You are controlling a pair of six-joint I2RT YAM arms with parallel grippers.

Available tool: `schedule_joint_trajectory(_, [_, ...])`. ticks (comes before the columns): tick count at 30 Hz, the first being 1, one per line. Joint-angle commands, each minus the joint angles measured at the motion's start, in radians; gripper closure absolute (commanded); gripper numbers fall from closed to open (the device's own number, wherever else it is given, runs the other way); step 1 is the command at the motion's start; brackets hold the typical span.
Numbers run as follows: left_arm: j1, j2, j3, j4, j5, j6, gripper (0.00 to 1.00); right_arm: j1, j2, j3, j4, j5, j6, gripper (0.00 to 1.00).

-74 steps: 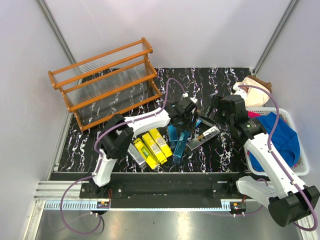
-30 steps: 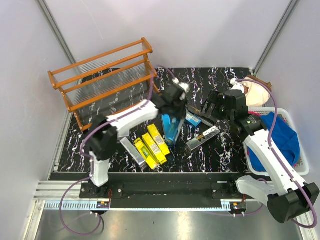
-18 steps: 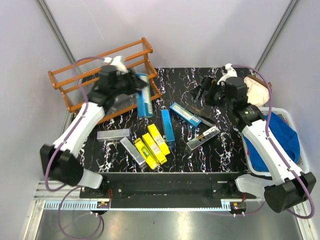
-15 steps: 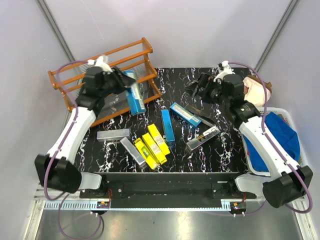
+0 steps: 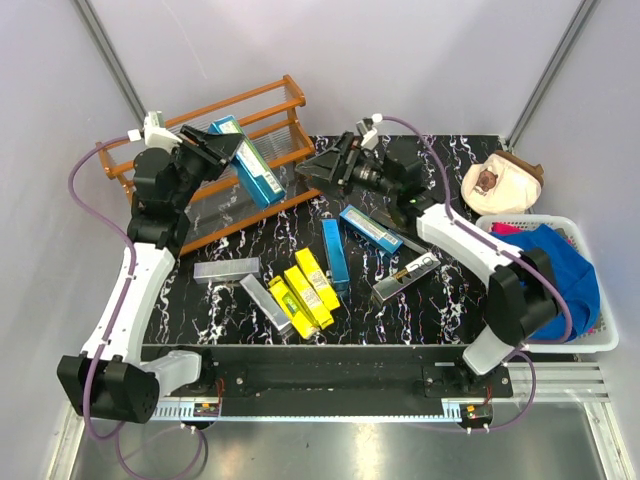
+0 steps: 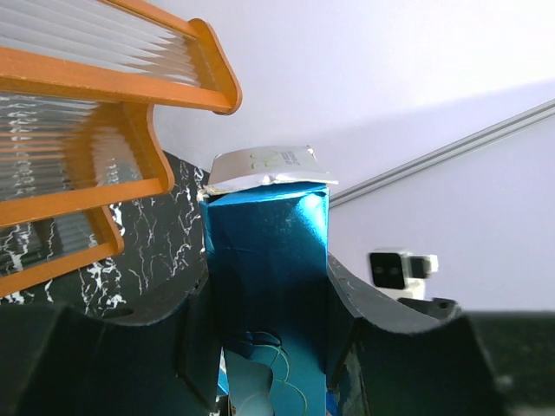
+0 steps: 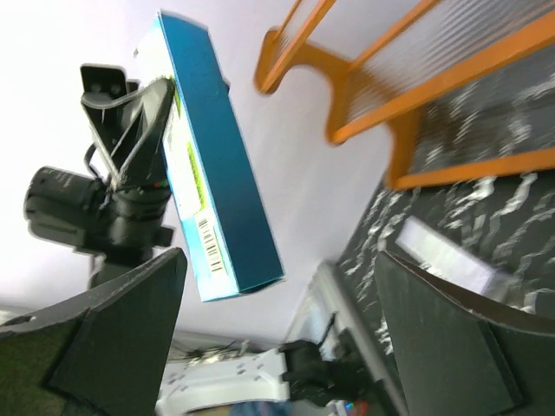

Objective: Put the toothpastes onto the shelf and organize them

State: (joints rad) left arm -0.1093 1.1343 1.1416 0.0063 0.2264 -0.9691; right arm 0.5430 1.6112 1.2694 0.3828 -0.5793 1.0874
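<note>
Over by the shelf (image 5: 270,100), nothing is resting on either tier yet, so the job is only just getting going. The left gripper (image 5: 216,148) is pinching one blue-teal carton (image 5: 248,165) by its end and holding it tilted in the air in front of the upper tier. Three yellow cartons (image 5: 305,290), two blue cartons (image 5: 335,252), some silver-grey cartons (image 5: 226,268) and a darker one are lying on the table (image 5: 450,310), waiting to be moved. The right gripper (image 5: 325,166) is hovering near the shelf's right end with its fingers spread and nothing between them. Compared with half a second ago, the left arm is holding the carton higher and nearer the top tier, and the right arm is reaching further left.
</note>
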Motion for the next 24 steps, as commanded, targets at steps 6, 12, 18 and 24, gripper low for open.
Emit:
schedule_joint_trajectory(6, [0.007,0.021,-0.023,0.23,0.01,-0.079,0.74,0.052,0.088,0.064,0.315,-0.166,0.307,0.07])
schedule_joint_trajectory(12, [0.007,0.047,-0.014,0.251,0.008,-0.08,0.74,0.077,0.122,0.055,0.381,-0.185,0.358,0.13])
schedule_joint_trajectory(18, [0.007,0.059,-0.002,0.258,0.021,-0.085,0.74,0.077,0.125,0.038,0.332,-0.165,0.333,0.13])
schedule_joint_trajectory(24, [0.007,0.048,0.003,0.251,0.017,-0.076,0.74,0.08,0.138,0.042,0.245,-0.152,0.292,0.15])
